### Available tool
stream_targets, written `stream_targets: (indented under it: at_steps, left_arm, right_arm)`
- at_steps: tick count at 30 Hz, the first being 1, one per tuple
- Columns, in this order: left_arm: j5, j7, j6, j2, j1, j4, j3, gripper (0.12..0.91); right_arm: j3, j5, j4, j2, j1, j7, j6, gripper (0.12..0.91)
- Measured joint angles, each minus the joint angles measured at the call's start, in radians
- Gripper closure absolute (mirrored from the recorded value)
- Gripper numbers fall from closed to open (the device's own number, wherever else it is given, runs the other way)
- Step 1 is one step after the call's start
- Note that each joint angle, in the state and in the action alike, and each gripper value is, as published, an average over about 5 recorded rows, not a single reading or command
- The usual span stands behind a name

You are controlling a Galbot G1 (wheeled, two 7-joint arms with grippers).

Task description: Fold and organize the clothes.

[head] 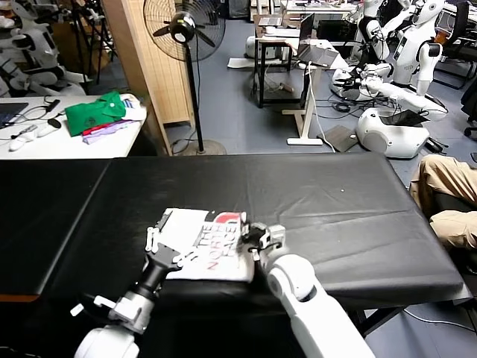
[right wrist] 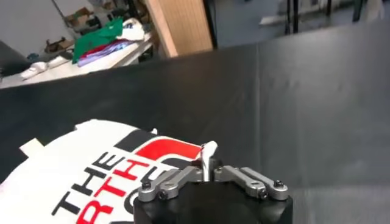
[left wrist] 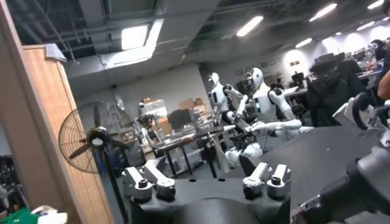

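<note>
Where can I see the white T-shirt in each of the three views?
Head view: T-shirt lies folded on the black table, near edge, between both grippers.
Left wrist view: not in it.
Right wrist view: lower left, lettering up, its edge by the right gripper, fingers shut.
Shared landmark: wooden panel, seen in all three.

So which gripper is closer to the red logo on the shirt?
Right. The right gripper is shut on the T-shirt edge beside the red logo; the left gripper is open over the opposite edge.

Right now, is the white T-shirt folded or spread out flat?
Folded. The T-shirt lies as a compact rectangle on the black table, no sleeves sticking out, its lettering on top.
</note>
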Motion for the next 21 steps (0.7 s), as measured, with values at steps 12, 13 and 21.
stream_targets:
  at_steps: [12,13,21]
  left_arm:
    - [-0.134,-0.059,0.058,-0.005,0.028,0.045,-0.032,0.232]
    - [-0.15,-0.059,0.057,-0.006,0.031,0.048,-0.038,0.232]
    - [-0.254,-0.122,0.11,0.022,0.092,0.024,-0.088,0.232]
  right_arm:
    - [0.068,-0.478,-0.011,-0.229,-0.017,-0.208,0.398,0.447]
    - [0.076,-0.487,0.004,-0.241,-0.036,-0.202,0.413,0.397]
    - [0.182,-0.428,0.195,-0.266,-0.279,-0.089,0.404,0.229]
